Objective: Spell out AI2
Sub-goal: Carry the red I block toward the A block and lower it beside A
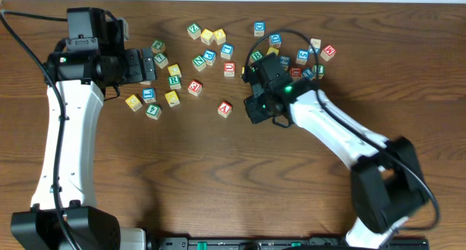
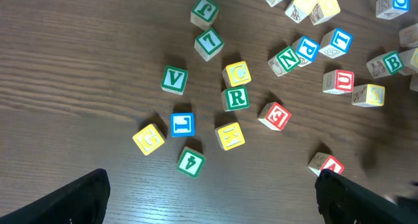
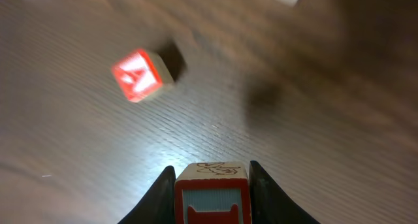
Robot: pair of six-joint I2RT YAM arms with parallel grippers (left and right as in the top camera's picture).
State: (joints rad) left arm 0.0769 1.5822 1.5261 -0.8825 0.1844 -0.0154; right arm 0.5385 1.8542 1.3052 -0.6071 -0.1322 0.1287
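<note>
The red "A" cube lies alone on the table, below the scattered cubes. It also shows in the left wrist view and the right wrist view. My right gripper is shut on a red-framed cube whose red letter is cut off by the frame edge. It holds the cube above the wood just right of the "A" cube. In the overhead view the right wrist hides this cube. My left gripper is open and empty above the left cluster. I cannot pick out the blue "2" cube.
Several lettered cubes in green, yellow, blue and red lie scattered across the far half of the table. A left group holds a green "R" and a yellow "K". More cubes sit behind the right arm.
</note>
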